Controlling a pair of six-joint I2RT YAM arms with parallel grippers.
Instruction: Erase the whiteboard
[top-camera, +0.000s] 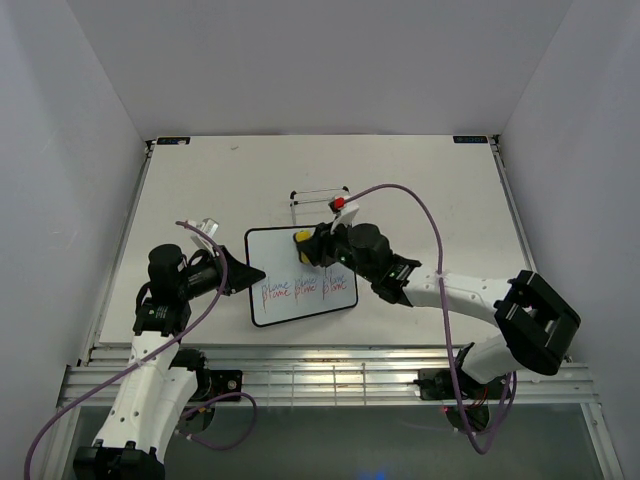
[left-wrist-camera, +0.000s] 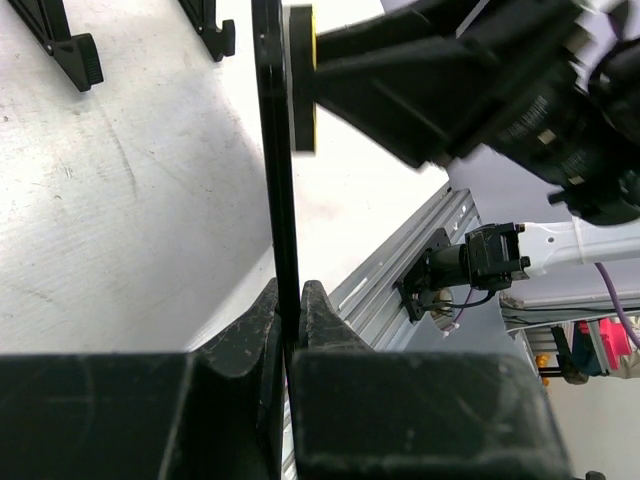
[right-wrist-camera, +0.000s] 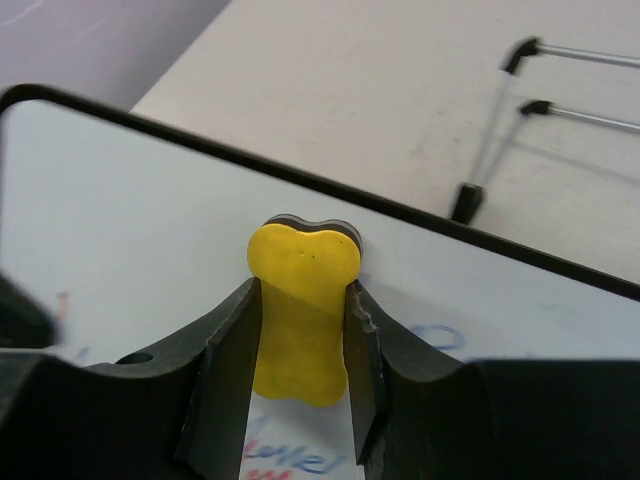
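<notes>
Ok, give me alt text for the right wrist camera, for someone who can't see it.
The right gripper clamps a yellow eraser against the whiteboard near its black-framed edge, with blue and red writing just below. A wire stand sits on the table beyond.

Left arm (top-camera: 150, 395): white tubular links, black cylindrical joint housings. Right arm (top-camera: 470, 295): same white shells, with bulky black block-shaped elbow (top-camera: 540, 320). Thin purple cable (top-camera: 400, 188) runs along each arm. Small red part (top-camera: 338, 203) by right wrist. Left hand (left-wrist-camera: 290, 300): matte black wedge-shaped fingers, faintly scuffed. Right hand (right-wrist-camera: 302, 288): black tapering fingers, round hole in body.
</notes>
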